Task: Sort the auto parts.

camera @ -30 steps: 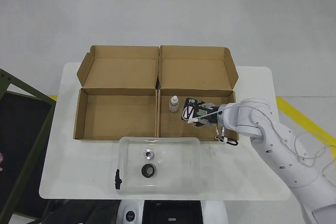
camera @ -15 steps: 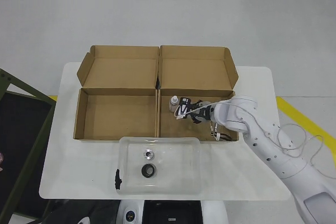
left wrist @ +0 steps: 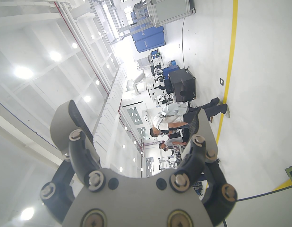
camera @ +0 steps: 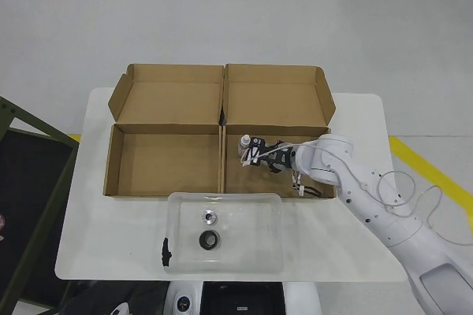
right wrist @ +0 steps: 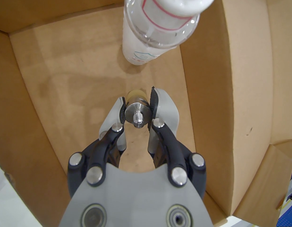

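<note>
The right claw (right wrist: 137,109) is clamped on a small silver metal cylinder with a threaded stud (right wrist: 138,116), holding it low inside the open brown cardboard box (right wrist: 245,76); whether the part touches the floor I cannot tell. Just ahead of the fingertips stands a clear plastic bottle with a white cap (right wrist: 157,24), near but apart. A good release likely means settling the part on the cardboard, opening gently, then lifting straight up without nudging the bottle.

White table (camera: 355,118); yellow floor line (camera: 402,146); perhaps a green-framed cart (camera: 16,181).
</note>
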Controlling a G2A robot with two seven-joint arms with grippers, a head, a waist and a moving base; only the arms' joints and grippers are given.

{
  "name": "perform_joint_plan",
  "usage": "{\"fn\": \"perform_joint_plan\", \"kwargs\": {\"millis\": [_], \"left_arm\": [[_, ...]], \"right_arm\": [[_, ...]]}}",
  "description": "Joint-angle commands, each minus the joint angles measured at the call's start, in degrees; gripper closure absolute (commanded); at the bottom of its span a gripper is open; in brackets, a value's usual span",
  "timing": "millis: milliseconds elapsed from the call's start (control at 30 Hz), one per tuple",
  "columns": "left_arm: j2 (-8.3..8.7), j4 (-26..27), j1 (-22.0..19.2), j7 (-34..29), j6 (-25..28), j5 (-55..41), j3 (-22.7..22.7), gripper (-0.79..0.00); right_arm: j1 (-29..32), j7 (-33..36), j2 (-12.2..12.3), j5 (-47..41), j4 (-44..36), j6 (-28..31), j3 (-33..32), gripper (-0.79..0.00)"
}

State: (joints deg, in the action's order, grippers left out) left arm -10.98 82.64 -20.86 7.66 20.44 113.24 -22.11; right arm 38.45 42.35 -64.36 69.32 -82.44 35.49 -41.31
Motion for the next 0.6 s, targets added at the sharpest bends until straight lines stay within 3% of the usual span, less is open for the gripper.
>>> {"fn": "perform_joint_plan", "kwargs": {"millis": [0,300,567], "left_arm": [[0.0,0.0,0.0,0.0,0.0,0.0,0.0,-0.785],[0.0,0.0,0.0,0.0,0.0,0.0,0.0,-0.785],[0.0,0.0,0.0,0.0,0.0,0.0,0.0,-0.785]], "right_arm": [[-0.1,0.1,-0.2,0.1,0.2,-0.1,0.1,-0.24],[0.5,0.1,-0.3,-0.2,-0.7,0.2,-1.0,-0.317],[4.4,0.4,1.5,-1.2,-7.5,0.7,-7.3,-0.339]]}}
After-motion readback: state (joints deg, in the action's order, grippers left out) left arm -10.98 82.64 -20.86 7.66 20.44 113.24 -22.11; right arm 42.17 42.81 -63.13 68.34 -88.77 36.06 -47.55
